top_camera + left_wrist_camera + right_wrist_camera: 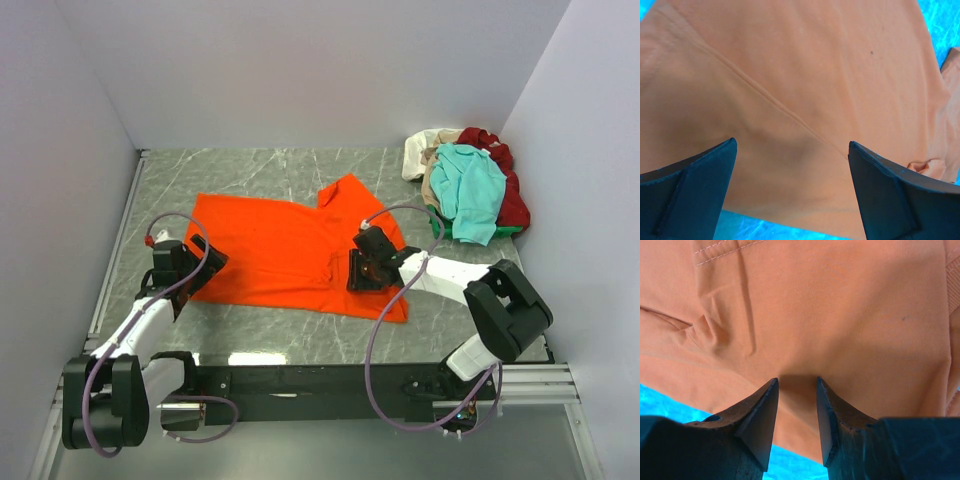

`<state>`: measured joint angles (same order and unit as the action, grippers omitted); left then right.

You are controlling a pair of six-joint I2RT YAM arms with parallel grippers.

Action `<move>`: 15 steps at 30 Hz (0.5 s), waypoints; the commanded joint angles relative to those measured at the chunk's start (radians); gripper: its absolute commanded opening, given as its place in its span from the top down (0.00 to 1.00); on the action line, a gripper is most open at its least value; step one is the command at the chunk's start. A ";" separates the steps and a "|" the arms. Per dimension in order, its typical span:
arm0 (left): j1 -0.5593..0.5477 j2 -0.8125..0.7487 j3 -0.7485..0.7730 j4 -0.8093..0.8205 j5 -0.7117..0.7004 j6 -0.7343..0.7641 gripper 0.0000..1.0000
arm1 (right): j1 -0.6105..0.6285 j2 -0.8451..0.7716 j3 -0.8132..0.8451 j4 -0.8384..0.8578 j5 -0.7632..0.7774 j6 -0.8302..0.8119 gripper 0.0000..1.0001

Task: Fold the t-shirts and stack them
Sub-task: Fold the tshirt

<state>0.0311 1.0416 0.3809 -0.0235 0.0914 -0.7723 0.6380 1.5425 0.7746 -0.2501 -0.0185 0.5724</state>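
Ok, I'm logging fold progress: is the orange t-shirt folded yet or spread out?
Spread out, not folded: the orange t-shirt lies opened flat across the table, one sleeve sticking out at its far edge.

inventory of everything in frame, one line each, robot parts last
orange t-shirt: 1, bright orange, spread flat mid-table
teal shirt: 1, teal, on top of the heap in the far right corner
dark red shirt: 1, dark red, in the same heap, right side
cream shirt: 1, cream, same heap, far left side
table: 1, grey marbled
left gripper: 1, black, wide open over the orange t-shirt's left edge
right gripper: 1, black, jaws narrowly apart, tips at the orange cloth
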 commanded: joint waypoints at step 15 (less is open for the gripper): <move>0.007 0.251 0.351 0.002 -0.024 0.136 0.01 | -0.057 -0.074 0.293 -0.230 0.094 -0.100 0.53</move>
<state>0.0341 1.2190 0.6613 -0.0536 0.0738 -0.6830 0.6022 1.5234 0.9833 -0.4587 0.0017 0.5140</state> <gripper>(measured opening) 0.995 0.460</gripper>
